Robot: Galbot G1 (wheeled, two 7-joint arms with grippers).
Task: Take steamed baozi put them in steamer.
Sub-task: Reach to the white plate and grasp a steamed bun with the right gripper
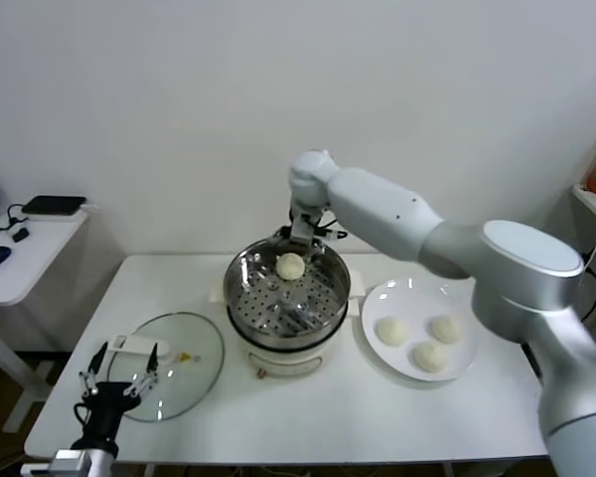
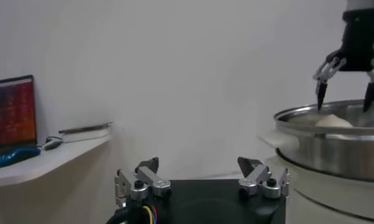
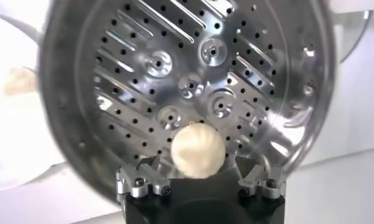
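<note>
table (image 1: 377,417): bare front edge | steamer (image 1: 240,298): centre, one baozi (image 1: 291,265) on perforated floor near far rim, rest of floor free | plate (image 1: 469,368): beside it, three baozi (image 1: 429,356) | right gripper (image 2: 346,91): released, above far rim | left gripper (image 1: 119,375): spread, over glass lid (image 1: 194,383)
</note>
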